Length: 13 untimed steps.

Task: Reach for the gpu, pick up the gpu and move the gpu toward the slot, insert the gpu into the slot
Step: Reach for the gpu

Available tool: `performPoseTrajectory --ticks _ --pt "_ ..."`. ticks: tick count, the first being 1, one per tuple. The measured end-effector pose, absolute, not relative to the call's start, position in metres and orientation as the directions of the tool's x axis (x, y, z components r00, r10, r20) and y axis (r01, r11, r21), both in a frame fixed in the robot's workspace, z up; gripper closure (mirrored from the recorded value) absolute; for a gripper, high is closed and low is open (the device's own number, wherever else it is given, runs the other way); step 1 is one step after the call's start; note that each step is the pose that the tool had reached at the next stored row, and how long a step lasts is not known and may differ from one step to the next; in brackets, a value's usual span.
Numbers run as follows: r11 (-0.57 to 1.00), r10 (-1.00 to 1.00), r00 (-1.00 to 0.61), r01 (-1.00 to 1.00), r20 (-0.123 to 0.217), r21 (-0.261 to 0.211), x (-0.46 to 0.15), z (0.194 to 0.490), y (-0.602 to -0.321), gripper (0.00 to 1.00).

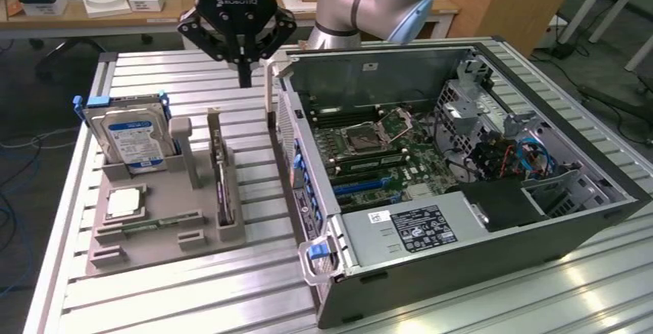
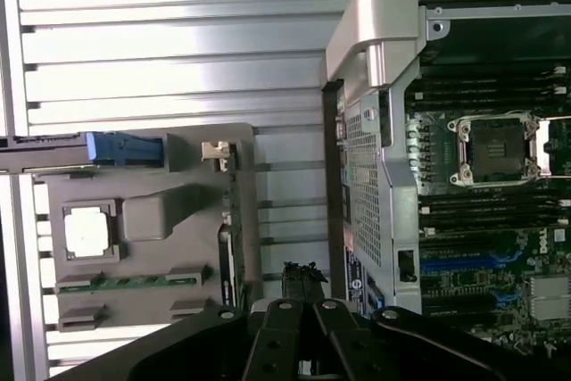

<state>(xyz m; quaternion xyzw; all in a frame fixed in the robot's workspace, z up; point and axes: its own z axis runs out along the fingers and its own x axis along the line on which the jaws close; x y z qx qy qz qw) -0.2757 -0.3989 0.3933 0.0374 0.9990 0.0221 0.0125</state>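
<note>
one robotiq-branded gripper [image 1: 245,82], jaws closed, near gpu [image 1: 219,177].

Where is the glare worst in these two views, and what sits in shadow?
Wrist view: the table slats wash out to white, as does the chip in the grey tray. Exterior view: light streaks on those slats beside the computer case, whose black inner cover lies in shadow.
</note>
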Motion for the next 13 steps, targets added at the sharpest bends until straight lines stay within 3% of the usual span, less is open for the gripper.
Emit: performPoseTrajectory --ticks 13 --pt "0.996 0.075 -0.997 0.074 -0.023 0.045 -0.305 0.393 -0.399 0.9"
